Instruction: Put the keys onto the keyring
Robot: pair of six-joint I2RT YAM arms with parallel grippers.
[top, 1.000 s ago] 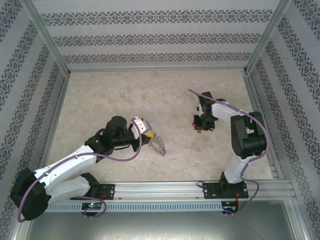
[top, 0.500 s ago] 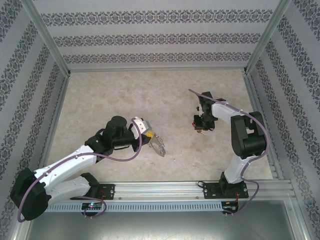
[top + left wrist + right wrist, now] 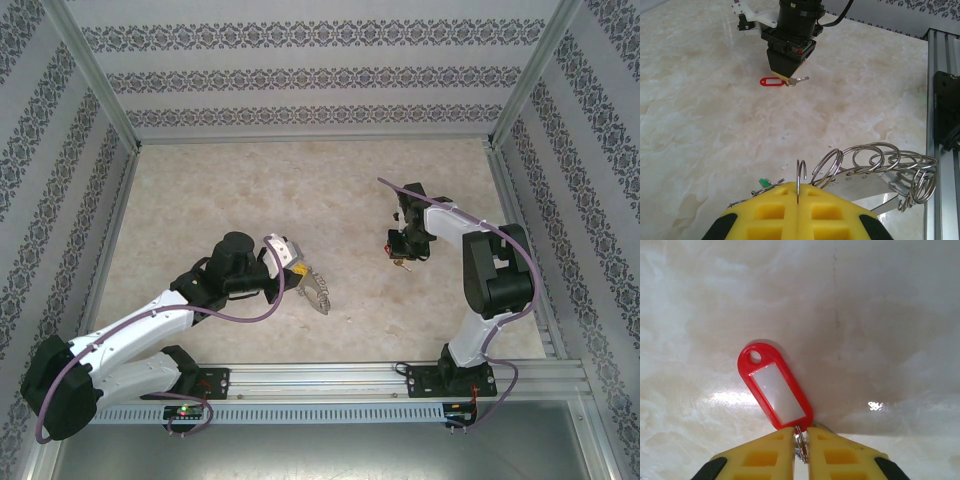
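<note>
My left gripper (image 3: 797, 192) is shut on a thin wire loop of the keyring (image 3: 879, 159), a bunch of silvery rings trailing to its right well above the table. A green key head (image 3: 763, 183) pokes out at the left of the yellow fingertips. From above, the left gripper (image 3: 297, 271) holds the keyring (image 3: 318, 292) near the table's middle front. My right gripper (image 3: 800, 434) is closing on the small ring of the red key (image 3: 775, 390), whose tag lies on the marble ahead of the jaws. The left wrist view shows the right gripper (image 3: 786, 74) pointing down onto the red key (image 3: 772, 81).
The marble table top (image 3: 250, 200) is walled on three sides by patterned panels (image 3: 300, 75). An aluminium rail (image 3: 330, 380) runs along the near edge with both arm bases. The same rail (image 3: 940, 125) passes close to the right of the keyring.
</note>
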